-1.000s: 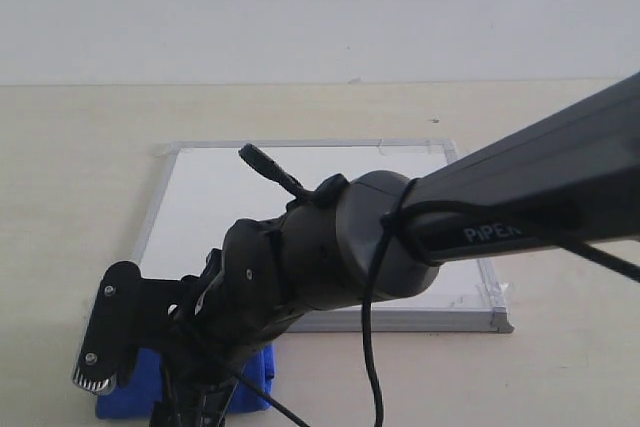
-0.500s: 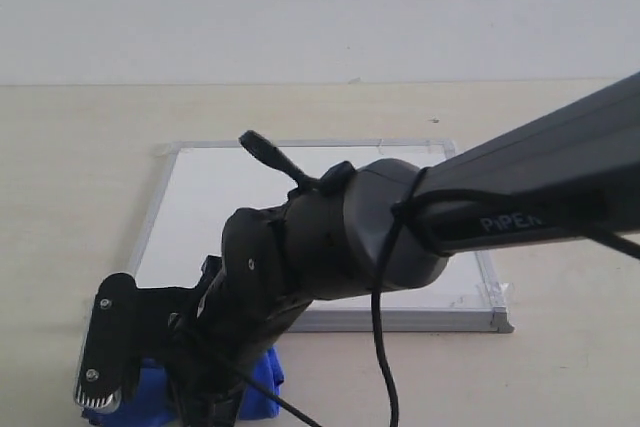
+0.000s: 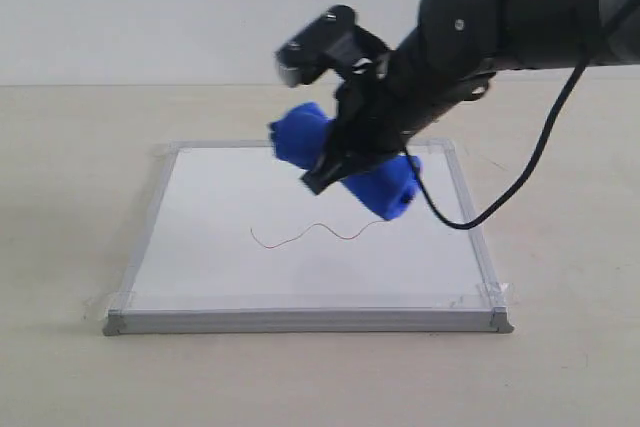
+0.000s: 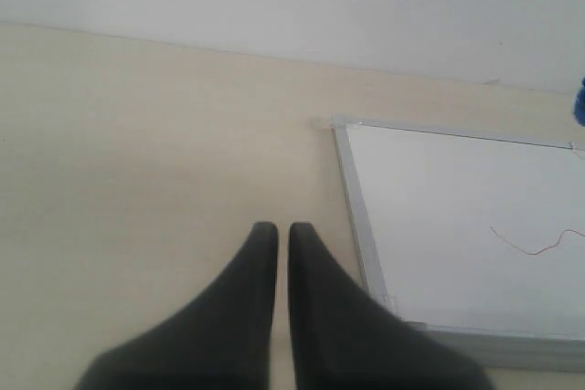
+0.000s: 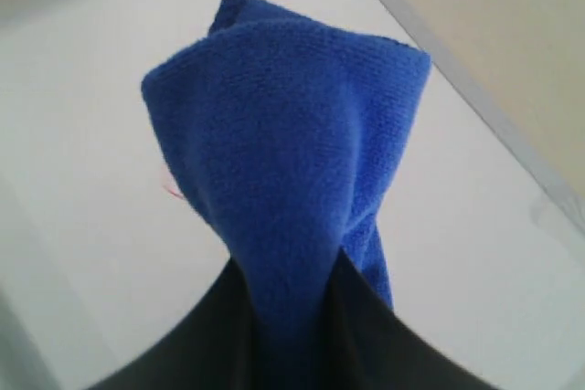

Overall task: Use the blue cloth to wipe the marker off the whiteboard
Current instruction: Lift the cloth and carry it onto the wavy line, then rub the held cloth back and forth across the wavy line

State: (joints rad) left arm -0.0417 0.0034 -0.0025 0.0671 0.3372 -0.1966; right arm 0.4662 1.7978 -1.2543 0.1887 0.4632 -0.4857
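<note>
The marker [image 3: 315,234], a thin wavy line, lies across the middle of the whiteboard [image 3: 200,247]. The blue cloth [image 3: 385,190] hangs bunched over the whiteboard's far half, pinched between the right gripper's [image 3: 338,159] jaws. The left gripper [image 4: 275,235] is held back from the whiteboard, pointing toward the board and the table [image 4: 137,152] left of it. Its jaws are drawn together to a thin slit, holding nothing.
</note>
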